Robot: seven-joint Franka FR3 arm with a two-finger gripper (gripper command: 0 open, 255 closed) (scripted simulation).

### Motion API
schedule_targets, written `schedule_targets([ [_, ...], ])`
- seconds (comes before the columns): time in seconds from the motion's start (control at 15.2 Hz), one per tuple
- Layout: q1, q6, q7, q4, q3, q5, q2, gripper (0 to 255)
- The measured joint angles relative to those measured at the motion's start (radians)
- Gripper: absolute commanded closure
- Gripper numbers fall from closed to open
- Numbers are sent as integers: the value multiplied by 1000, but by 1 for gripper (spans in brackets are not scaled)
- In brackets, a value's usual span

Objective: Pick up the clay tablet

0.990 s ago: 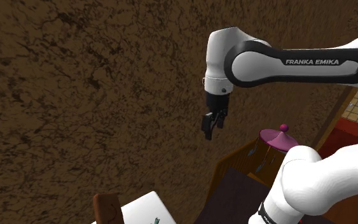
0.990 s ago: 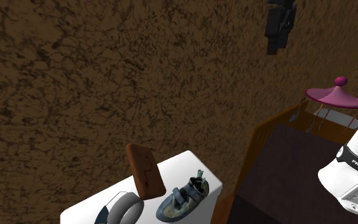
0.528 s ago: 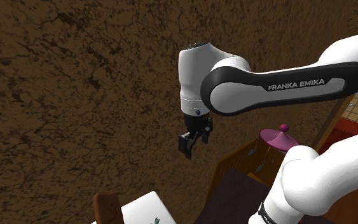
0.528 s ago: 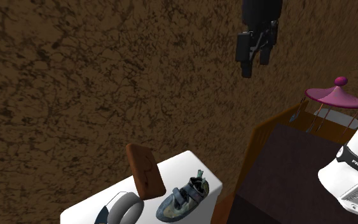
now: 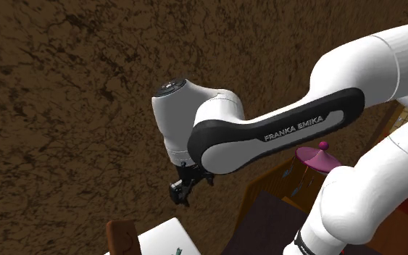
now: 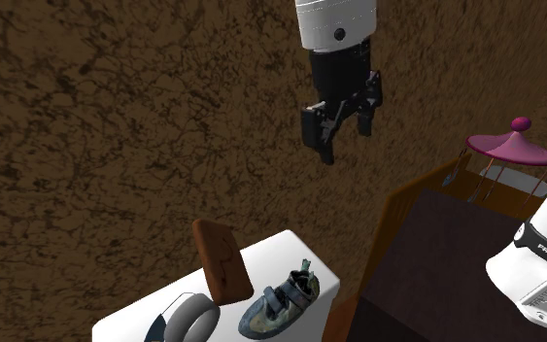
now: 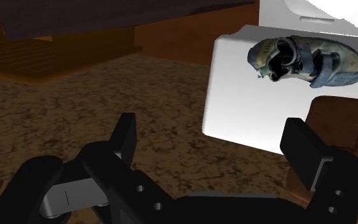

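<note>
we see the gripper [image 6: 339, 131] hanging over a mottled brown floor [image 6: 116, 117], its jaws apart with nothing between them. the brown clay tablet [image 6: 221, 259] stands tilted at the edge of a white top [image 6: 271, 251], just beside a worn shoe [image 6: 279, 299].

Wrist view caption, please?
Open gripper over brown floor, facing a white block with a shoe and a brown tablet.
</note>
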Motion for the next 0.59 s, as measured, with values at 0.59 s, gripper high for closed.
schedule_targets([
  [0.59,56,-38,496,298,128,-337,533,0],
])
